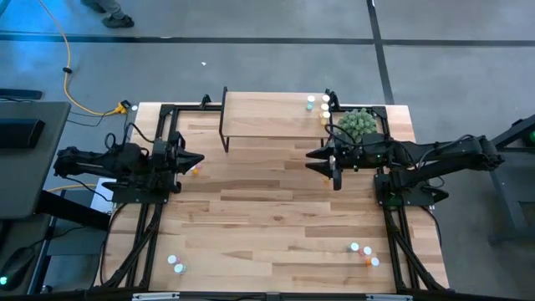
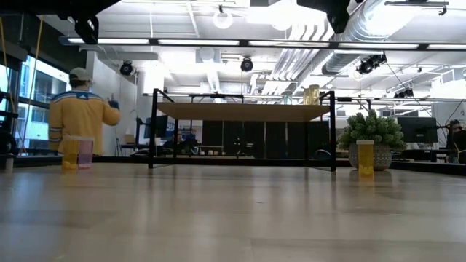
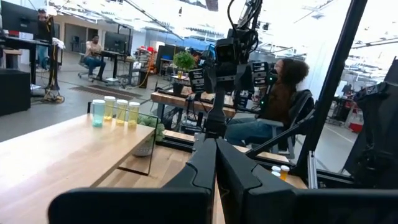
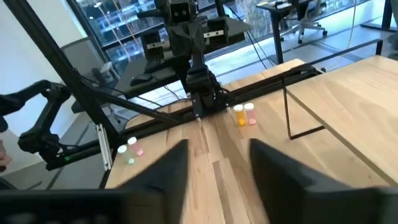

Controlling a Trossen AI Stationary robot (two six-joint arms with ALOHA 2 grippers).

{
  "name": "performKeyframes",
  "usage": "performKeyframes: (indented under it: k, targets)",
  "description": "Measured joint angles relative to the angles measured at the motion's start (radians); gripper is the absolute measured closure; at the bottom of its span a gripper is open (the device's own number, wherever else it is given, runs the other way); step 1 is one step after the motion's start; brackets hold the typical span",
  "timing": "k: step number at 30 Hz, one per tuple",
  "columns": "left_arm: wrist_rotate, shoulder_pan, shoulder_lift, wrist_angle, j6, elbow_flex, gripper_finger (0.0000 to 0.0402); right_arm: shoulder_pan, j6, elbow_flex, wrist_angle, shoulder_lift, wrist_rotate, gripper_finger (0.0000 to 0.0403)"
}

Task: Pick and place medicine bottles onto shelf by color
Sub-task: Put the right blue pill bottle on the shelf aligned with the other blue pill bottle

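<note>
- high view: four medicine bottles (image 1: 321,106) lined up at the right end of the shelf (image 1: 272,115), by the plant (image 1: 358,124).
- right gripper (image 1: 323,160) off the shelf's front edge, jaws spread, holding nothing.
- left gripper (image 1: 196,160) pressed together beside an orange bottle (image 1: 195,170).
- other bottles waiting near the front corners.
- no readable labels anywhere.

A round green plant (image 1: 357,123) stands on the wooden table (image 1: 276,226).
</note>
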Motion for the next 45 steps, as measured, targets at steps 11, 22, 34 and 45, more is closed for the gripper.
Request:
performKeyframes:
  k: [11, 22, 34, 45]
  targets:
    - [0.0, 0.0, 0.0, 0.0, -0.001, 0.0, 0.0401, 0.054, 0.181, 0.353, -0.777, 0.044, -0.088, 0.0108]
    - [-0.008, 0.0, 0.0, 0.001, -0.001, 0.0, 0.0401, 0.475, 1.013, 0.358, -1.182, 0.292, -0.255, 0.0108]
    - [-0.009, 0.0, 0.0, 0.005, -0.003, 0.0, 0.0401, 0.649, 1.276, 0.207, -0.927, 0.569, -0.363, 0.011]
    - [-0.031, 0.0, 0.0, 0.008, -0.002, 0.0, 0.0401, 0.665, 1.26, 0.205, -0.86, 0.661, -0.373, 0.0174]
